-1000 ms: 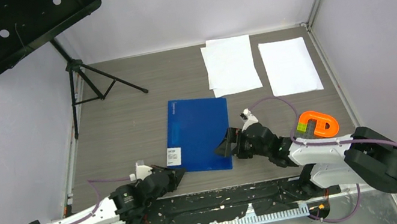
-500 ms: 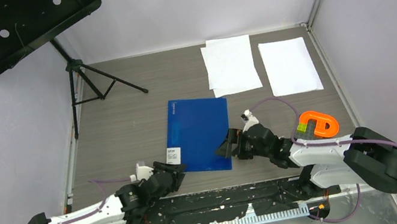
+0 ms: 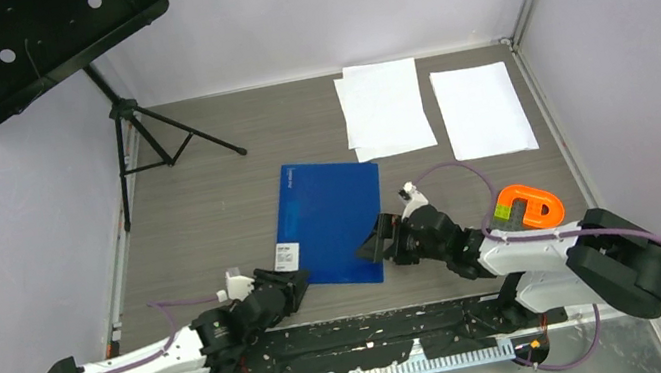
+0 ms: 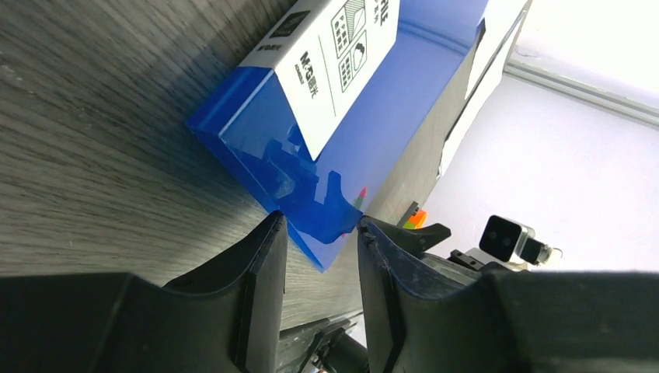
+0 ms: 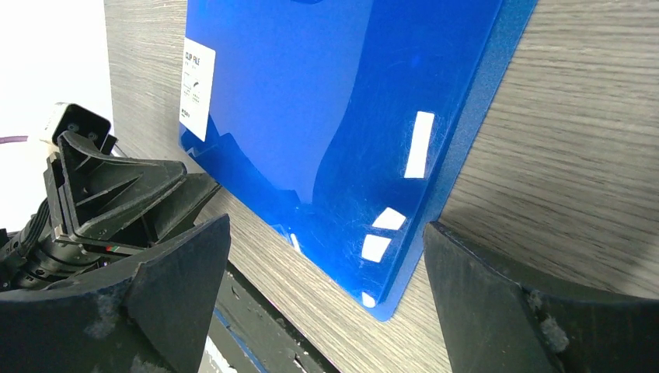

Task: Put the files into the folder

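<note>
The blue folder [image 3: 332,217] lies shut on the table, with its white label [image 3: 288,254] at the near left. My left gripper [image 3: 300,285] is low at the folder's near-left corner. In the left wrist view [image 4: 321,233] its jaws stand slightly apart, with the folder's near edge [image 4: 311,202] between the fingertips. My right gripper [image 3: 373,245] is wide open at the near-right corner. In the right wrist view [image 5: 326,225] that corner [image 5: 377,299] lies flat between the fingers. White files lie at the back: an overlapped pile [image 3: 384,106] and one separate pile [image 3: 482,108].
An orange C-shaped object [image 3: 530,206] sits near the right arm. A black music stand [image 3: 18,41] on a tripod [image 3: 147,141] fills the back left. Walls close in on the left, back and right. Black tape [image 3: 372,337] covers the near edge.
The left arm has shifted slightly and its gripper stays at the folder's near-left corner. The right gripper has edged a little left toward the folder. The folder has turned slightly; the papers have not moved.
</note>
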Available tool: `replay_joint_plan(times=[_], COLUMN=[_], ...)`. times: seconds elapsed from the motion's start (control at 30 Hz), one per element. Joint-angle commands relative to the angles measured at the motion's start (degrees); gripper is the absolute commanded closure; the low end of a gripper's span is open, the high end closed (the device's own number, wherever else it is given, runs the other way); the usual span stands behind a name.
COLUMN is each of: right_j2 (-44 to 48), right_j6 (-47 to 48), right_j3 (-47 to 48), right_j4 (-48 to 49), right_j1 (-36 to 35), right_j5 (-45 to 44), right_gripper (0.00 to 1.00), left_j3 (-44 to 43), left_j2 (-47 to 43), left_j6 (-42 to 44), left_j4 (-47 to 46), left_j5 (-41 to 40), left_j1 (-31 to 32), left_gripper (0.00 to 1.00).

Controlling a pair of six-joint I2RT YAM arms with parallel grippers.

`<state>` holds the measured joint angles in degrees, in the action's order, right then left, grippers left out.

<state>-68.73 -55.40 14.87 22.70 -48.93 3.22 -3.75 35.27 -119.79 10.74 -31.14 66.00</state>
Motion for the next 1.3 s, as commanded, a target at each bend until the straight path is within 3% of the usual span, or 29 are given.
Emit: replay_joint_plan(times=[0.0, 0.13, 0.57, 0.83, 1.27], right_j2=[-1.59, -2.29, -3.63, -5.49, -7.52], right_j6=[1.37, 1.23, 0.94, 0.45, -0.43], right_j3=[1.55, 1.38, 1.56, 2.36, 3.51], right_j4=[0.42, 0.89, 1.91, 3.42, 5.24], right_j1=[0.16, 0.15, 0.08, 0.18, 0.15], right_j5=[0.22, 0.22, 1.23, 1.77, 2.63], right_gripper=[0.0, 0.0, 0.0, 0.0, 0.0], left_j3=[0.89, 0.77, 1.89, 1.35, 1.19], left_j2=[-0.82, -1.31, 2.19, 6.62, 4.7], left_j6=[-5.15, -5.29, -7.08, -7.79, -6.63], left_j4=[-1.54, -0.01, -6.74, -12.68, -14.17], left_j5=[-2.64, -2.38, -7.96, -8.58, -9.73], left_j1=[0.22, 0.24, 0.26, 0.24, 0.19], left_gripper=[0.63, 0.63, 0.65, 0.71, 0.77])
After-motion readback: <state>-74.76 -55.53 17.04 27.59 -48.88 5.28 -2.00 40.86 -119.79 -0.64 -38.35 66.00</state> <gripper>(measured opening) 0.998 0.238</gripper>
